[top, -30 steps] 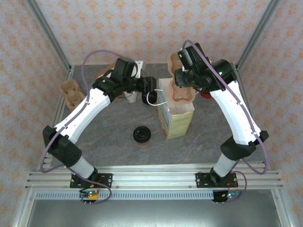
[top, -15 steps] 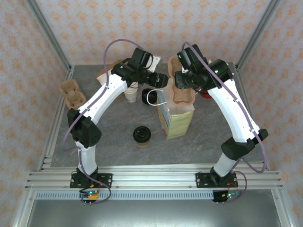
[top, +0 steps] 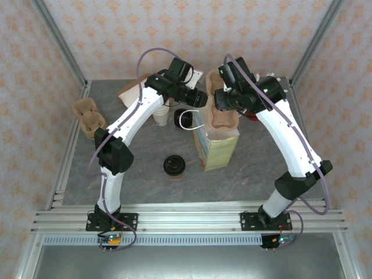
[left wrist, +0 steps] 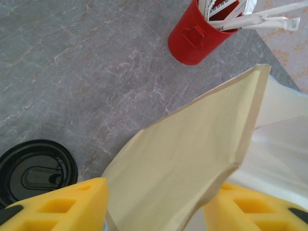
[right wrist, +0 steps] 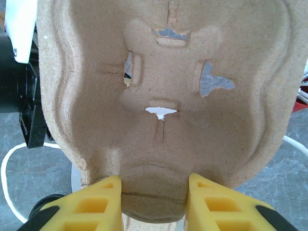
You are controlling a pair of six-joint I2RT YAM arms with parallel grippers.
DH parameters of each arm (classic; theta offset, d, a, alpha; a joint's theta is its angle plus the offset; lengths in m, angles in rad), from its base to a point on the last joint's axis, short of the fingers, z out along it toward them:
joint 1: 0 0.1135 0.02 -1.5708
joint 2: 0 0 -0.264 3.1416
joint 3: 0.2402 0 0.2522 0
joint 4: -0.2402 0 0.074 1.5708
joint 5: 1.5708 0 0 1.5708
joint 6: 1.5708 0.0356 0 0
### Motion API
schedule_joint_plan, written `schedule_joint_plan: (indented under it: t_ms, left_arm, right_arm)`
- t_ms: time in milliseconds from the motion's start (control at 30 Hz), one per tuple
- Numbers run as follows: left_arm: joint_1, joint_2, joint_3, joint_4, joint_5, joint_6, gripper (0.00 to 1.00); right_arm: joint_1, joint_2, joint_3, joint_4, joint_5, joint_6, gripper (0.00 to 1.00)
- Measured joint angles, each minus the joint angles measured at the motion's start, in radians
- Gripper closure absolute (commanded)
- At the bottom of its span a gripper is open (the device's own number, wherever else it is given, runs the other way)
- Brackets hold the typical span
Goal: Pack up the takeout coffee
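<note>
Overhead, the takeout coffee stands lidded on the grey counter. It is just beside the upright paper bag, at the bag's 8 o'clock and outside it. The right end effector is clamped on a pulp cup carrier that hangs over the bag's mouth. The left end effector sits at the bag's 11 o'clock rim. Other carriers lie at the counter's 9 o'clock edge. A stack of cups stands at the bag's 10 o'clock and a red cup at its 1 o'clock.

From the left wrist, the yellow fingers stand apart at 7 and 5 o'clock with the bag's tan edge between them. They do not pinch it yet. A black lid rests on the counter at 8 o'clock. The red cup, holding white packets, is at 1 o'clock.

From the right wrist, both fingers grip the carrier's near edge at 6 o'clock, and the carrier rises toward 12.
</note>
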Motion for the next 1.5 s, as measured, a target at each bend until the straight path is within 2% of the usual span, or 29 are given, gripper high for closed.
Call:
schedule_joint_plan:
  t_ms: [533, 767, 1233, 1500]
  left_arm:
    - [0.001, 0.0, 0.0, 0.0, 0.023, -0.041, 0.56]
    - [0.014, 0.0, 0.0, 0.001, 0.045, -0.061, 0.53]
    - [0.036, 0.0, 0.0, 0.001, 0.066, -0.086, 0.45]
    - [0.047, 0.0, 0.0, 0.001, 0.067, -0.098, 0.46]
  right_arm:
    - [0.0, -0.036, -0.154, 0.105, -0.039, -0.005, 0.7]
    - [0.0, -0.067, -0.243, 0.132, -0.039, -0.023, 0.7]
    - [0.0, -0.081, -0.275, 0.144, -0.065, -0.039, 0.7]
    - [-0.002, -0.081, -0.284, 0.143, -0.07, -0.039, 0.71]
